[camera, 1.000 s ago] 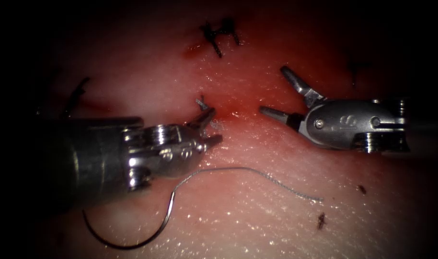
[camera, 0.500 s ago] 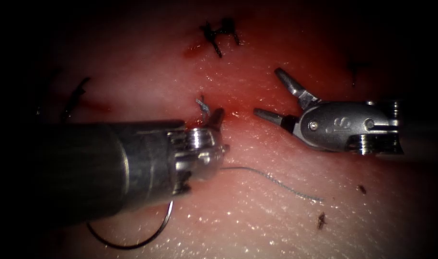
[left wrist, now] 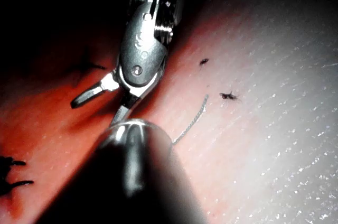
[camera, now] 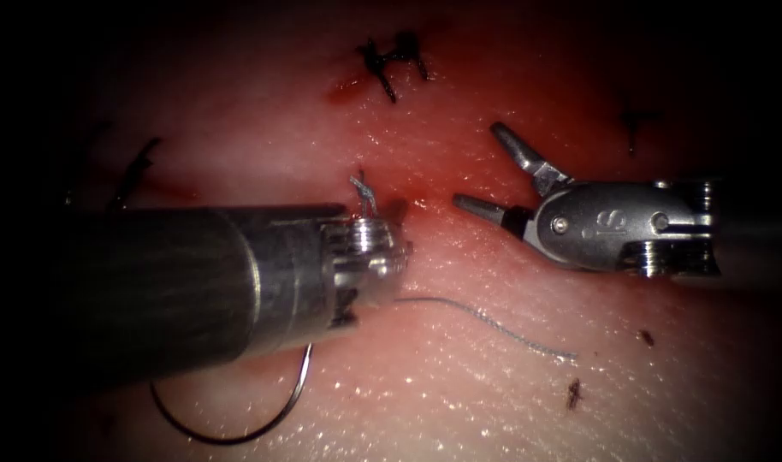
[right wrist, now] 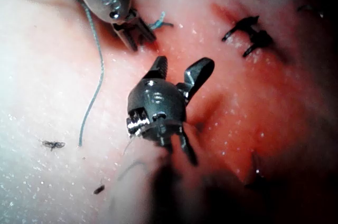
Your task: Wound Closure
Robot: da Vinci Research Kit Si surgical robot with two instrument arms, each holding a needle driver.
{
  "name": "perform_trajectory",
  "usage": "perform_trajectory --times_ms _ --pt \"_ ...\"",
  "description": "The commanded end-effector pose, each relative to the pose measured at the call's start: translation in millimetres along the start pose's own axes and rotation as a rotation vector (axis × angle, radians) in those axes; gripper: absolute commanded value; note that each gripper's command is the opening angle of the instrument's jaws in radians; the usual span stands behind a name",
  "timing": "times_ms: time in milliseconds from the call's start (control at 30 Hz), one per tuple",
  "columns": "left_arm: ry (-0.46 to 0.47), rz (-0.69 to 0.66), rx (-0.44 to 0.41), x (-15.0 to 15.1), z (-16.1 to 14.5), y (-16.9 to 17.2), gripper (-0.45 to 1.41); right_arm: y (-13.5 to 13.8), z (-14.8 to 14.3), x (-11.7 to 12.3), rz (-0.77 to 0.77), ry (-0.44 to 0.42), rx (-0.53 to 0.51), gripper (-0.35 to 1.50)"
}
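The left tool (camera: 382, 224) is beside a short thread end (camera: 362, 186) at the cut (camera: 408, 184). The right tool (camera: 487, 171) gapes empty. The needle (camera: 237, 419) lies loose on the near-left tissue (camera: 459, 402).

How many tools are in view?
2. The left tool is at the thread stub; what it holds is unclear. The right tool, claw open, holds nothing. The needle lies free on the tissue below the left tool.

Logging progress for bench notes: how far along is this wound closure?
Done: dark knotted stitches sit in the tissue. In hand: right claw open, empty; left claw at a thread stub, hold unclear. Left: needle lies free on the tissue; red cut looks unclosed.
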Motion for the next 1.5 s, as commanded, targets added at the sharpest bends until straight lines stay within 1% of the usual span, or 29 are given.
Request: perform_trajectory --times_ms 33,67,100,233,367,500,567,633,700,767,800,833,867,967,1000,1133,1167,1367,1433,1500 --pt "0.0 0.002 -0.001 0.4 0.6 0.4 -0.13 -0.9 0.4 -0.2 0.001 0.001 0.002 1.41" --pt "0.002 -0.003 -0.002 0.4 0.6 0.4 -0.26 -0.9 0.4 -0.2 0.001 0.001 0.002 1.4" --pt "0.009 -0.012 -0.011 0.3 0.7 0.4 -0.45 -0.9 0.4 -0.2 0.001 0.001 0.002 1.4" --pt "0.021 -0.039 -0.021 -0.2 0.5 0.0 -0.45 -1.1 0.4 -0.2 0.0 0.0 0.003 1.38" --pt "0.034 -0.049 -0.032 -1.3 0.1 -0.6 -0.45 -1.3 0.3 -0.4 -0.002 0.003 0.011 1.34" --pt "0.099 -0.1 -0.04 -2.7 -0.6 -1.2 -0.45 -1.5 0.4 -0.4 -0.003 0.022 0.038 1.26" --pt "0.145 -0.139 -0.057 -3.5 -0.9 -1.4 -0.45 -1.6 0.5 -0.4 -0.004 0.019 0.041 1.24" --pt "0.161 -0.142 -0.066 -4.0 -1.3 -1.5 -0.45 -1.7 0.6 -0.5 -0.005 0.022 0.042 1.24" --pt "0.167 -0.152 -0.061 -4.0 -1.4 -1.5 -0.45 -1.7 0.7 -0.6 -0.006 0.021 0.043 1.24" --pt "0.2 -0.164 -0.07 -3.6 -1.5 -1.3 -0.45 -1.8 0.8 -0.7 -0.007 0.021 0.042 1.24" --pt "0.216 -0.168 -0.072 -3.3 -1.6 -1.2 -0.4 -1.8 0.8 -0.8 -0.007 0.022 0.041 1.24" --pt "0.229 -0.177 -0.063 -2.9 -1.7 -1.0 -0.18 -1.8 0.9 -0.8 -0.008 0.02 0.043 1.24" --pt "0.233 -0.184 -0.056 -2.5 -1.8 -0.8 -0.03 -1.8 0.9 -0.9 -0.008 0.02 0.043 1.24" --pt "0.239 -0.189 -0.055 -1.3 -2.0 -0.3 0.14 -1.8 1.0 -1.1 -0.01 0.02 0.044 1.24" --pt "0.238 -0.18 -0.052 -1.0 -2.0 -0.1 0.22 -1.9 1.1 -1.1 -0.01 0.02 0.043 1.24" --pt "0.23 -0.143 -0.042 -0.3 -1.1 0.0 0.29 -1.9 1.1 -1.2 -0.011 0.018 0.045 1.24" --pt "0.227 -0.128 -0.041 -0.2 -0.7 0.1 0.34 -1.9 1.1 -1.2 -0.012 0.017 0.043 1.24" --pt "0.17 -0.096 -0.059 -0.7 0.8 1.1 0.49 -1.8 1.0 -1.3 -0.012 0.015 0.042 1.24" --pt "0.16 -0.086 -0.068 -0.9 1.1 1.4 0.47 -1.8 1.0 -1.3 -0.012 0.015 0.042 1.24" --pt "0.15 -0.08 -0.071 -1.0 1.5 1.5 0.41 -1.8 1.0 -1.3 -0.012 0.015 0.042 1.24"
